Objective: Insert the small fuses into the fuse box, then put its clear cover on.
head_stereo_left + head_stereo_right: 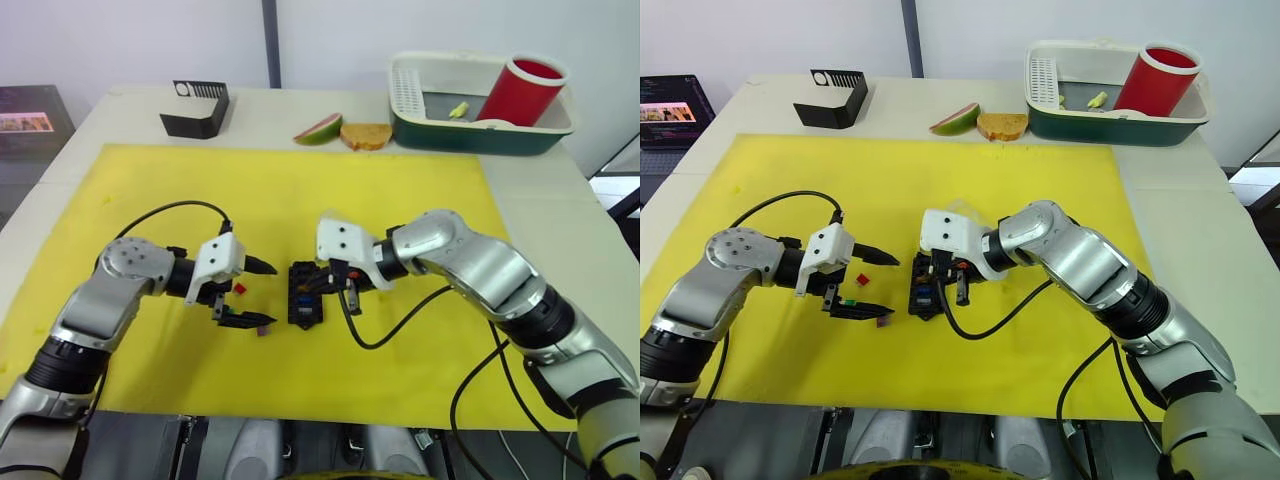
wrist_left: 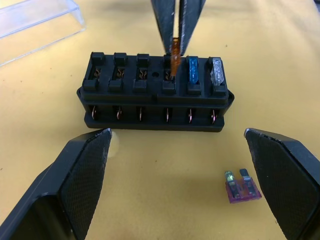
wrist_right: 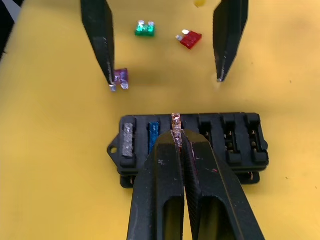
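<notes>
The right gripper (image 3: 176,142) is clamped on the amber fuse (image 2: 174,60), pinching it edge-on between closed fingers and holding it over the third slot of the fuse box (image 2: 155,95), right beside the blue fuse (image 2: 193,72) and the grey fuse (image 2: 217,71), which already sit seated at one end of the row; the amber blades seem to be at the slot mouth, though I cannot tell how deep they have gone. The main risk, as I judge it, is misalignment — if the blades meet the slot walls rather than the metal clips, pressing down could tilt the fuse in the grip, twist it out of the fingers, or shove the light box across the yellow mat (image 1: 400,220), since nothing pins the box down; a hasty release could also leave the fuse half-seated and leaning against the blue one. The left gripper (image 1: 245,292) hangs spread wide just beside the box, its fingers either side of the loose fuses; the purple fuse (image 3: 120,78) lies near one fingertip, so a low sideways motion could flick it away — the red fuse (image 3: 190,39) and green fuse (image 3: 145,29) lie a little further off and look safer. The clear cover (image 2: 35,22) rests on the mat on the box's far side, near the right arm, where a careless sweep might knock it off.
</notes>
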Robot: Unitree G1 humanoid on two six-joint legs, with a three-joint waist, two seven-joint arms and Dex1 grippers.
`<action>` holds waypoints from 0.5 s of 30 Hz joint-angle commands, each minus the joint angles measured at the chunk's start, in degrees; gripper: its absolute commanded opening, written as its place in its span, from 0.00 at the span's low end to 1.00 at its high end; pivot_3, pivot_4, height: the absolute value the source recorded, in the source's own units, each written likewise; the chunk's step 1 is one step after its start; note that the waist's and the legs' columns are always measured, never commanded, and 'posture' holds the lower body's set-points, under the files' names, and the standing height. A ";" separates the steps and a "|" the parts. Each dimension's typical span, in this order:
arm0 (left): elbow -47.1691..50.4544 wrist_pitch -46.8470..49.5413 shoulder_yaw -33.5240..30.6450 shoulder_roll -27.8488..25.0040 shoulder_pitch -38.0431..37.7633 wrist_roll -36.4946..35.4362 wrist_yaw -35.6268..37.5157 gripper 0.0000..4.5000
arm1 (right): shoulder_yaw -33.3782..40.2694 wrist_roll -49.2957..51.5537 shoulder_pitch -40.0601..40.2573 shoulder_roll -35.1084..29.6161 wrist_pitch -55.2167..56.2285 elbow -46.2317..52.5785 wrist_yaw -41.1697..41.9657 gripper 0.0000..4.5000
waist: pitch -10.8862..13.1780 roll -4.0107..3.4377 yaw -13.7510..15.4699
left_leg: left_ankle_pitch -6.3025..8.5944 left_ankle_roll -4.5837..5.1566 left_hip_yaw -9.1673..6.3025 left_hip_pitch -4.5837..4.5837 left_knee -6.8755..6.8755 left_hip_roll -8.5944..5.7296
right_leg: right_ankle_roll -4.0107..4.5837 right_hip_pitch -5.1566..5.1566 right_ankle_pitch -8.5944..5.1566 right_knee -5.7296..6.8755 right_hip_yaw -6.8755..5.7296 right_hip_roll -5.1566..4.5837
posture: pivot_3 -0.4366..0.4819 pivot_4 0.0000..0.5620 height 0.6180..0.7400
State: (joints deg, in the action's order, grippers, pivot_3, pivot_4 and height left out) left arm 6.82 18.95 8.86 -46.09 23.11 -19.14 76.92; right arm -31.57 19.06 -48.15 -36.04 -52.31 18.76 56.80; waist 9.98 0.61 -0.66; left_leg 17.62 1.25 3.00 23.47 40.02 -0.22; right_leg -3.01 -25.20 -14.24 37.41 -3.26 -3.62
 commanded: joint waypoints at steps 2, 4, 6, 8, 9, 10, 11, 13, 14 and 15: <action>0.43 -1.08 -0.45 -0.04 1.10 0.27 -0.21 1.00 | 0.20 -1.22 0.01 0.46 1.17 0.21 0.61 0.00 | 0.00 0.00 0.00 | 0.00 0.00 0.00 0.00 0.00 0.00 | 0.00 0.00 0.00 0.00 0.00 0.00 | 0.48 0.27 1.00; 0.51 -1.02 -0.36 0.07 1.12 0.31 -0.26 1.00 | 0.21 -1.51 0.15 0.46 1.30 0.15 0.85 0.00 | 0.00 0.00 0.00 | 0.00 0.00 0.00 0.00 0.00 0.00 | 0.00 0.00 0.00 0.00 0.00 0.00 | 0.48 0.27 1.00; 0.59 -0.92 -0.36 0.14 1.11 0.31 -0.28 1.00 | 0.17 -1.60 0.35 0.38 1.26 0.20 1.17 0.00 | 0.00 0.00 0.00 | 0.00 0.00 0.00 0.00 0.00 0.00 | 0.00 0.00 0.00 0.00 0.00 0.00 | 0.48 0.27 1.00; 0.62 -0.92 -0.43 0.13 0.99 0.33 -0.28 1.00 | 0.10 -1.69 0.60 0.37 1.24 0.32 1.32 0.00 | 0.00 0.00 0.00 | 0.00 0.00 0.00 0.00 0.00 0.00 | 0.00 0.00 0.00 0.00 0.00 0.00 | 0.48 0.27 1.00; 0.62 -0.98 -0.45 0.11 0.92 0.37 -0.30 1.00 | 0.09 -1.73 0.71 0.41 1.21 0.36 1.36 0.00 | 0.00 0.00 0.01 | 0.00 0.00 0.00 0.00 0.00 0.00 | 0.00 0.00 0.00 0.00 0.00 0.00 | 0.48 0.27 1.00; 0.65 -0.98 -0.48 0.10 0.86 0.36 -0.32 1.00 | 0.03 -1.83 0.83 0.47 1.24 0.37 1.36 0.00 | 0.00 0.00 0.01 | 0.00 0.00 0.00 0.00 0.00 0.00 | 0.00 0.01 0.00 0.00 0.00 0.00 | 0.48 0.27 1.00; 0.69 -0.87 -0.49 0.12 0.85 0.32 -0.37 1.00 | -0.02 -1.93 0.93 0.54 1.26 0.33 1.35 0.00 | 0.00 0.00 0.01 | 0.00 0.00 0.00 0.00 0.00 0.00 | 0.00 0.00 0.00 0.00 0.00 0.00 | 0.48 0.27 1.00; 0.73 -0.83 -0.48 0.16 0.87 0.31 -0.46 1.00 | -0.31 -2.50 1.09 0.74 1.65 0.02 1.24 0.00 | 0.00 0.00 0.00 | 0.00 0.00 0.00 0.00 0.00 0.00 | 0.00 0.01 0.00 0.00 0.00 0.00 | 0.48 0.27 1.00; 0.74 -0.79 -0.48 0.17 0.88 0.28 -0.51 1.00 | -0.46 -2.93 1.11 0.85 1.98 -0.20 1.13 0.00 | 0.00 0.00 0.00 | 0.00 0.00 0.00 0.00 0.00 0.00 | 0.00 0.01 0.00 0.00 0.00 0.00 | 0.48 0.27 1.00; 0.76 -0.80 -0.47 0.18 0.88 0.26 -0.55 1.00 | -0.58 -3.36 1.13 0.97 2.25 -0.42 1.05 0.00 | 0.00 0.00 0.00 | 0.00 0.00 0.00 0.00 0.00 0.00 | 0.00 0.01 0.00 0.00 0.00 0.00 | 0.48 0.27 1.00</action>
State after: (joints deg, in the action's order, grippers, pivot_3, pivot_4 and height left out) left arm 6.82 18.55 8.86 -45.98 23.11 -18.71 76.52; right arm -32.30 16.59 -47.13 -35.27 -51.19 18.13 57.84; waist 9.98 0.61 -0.66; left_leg 17.62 1.25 3.00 23.47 40.02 -0.22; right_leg -3.01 -25.19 -14.24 37.41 -3.26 -3.62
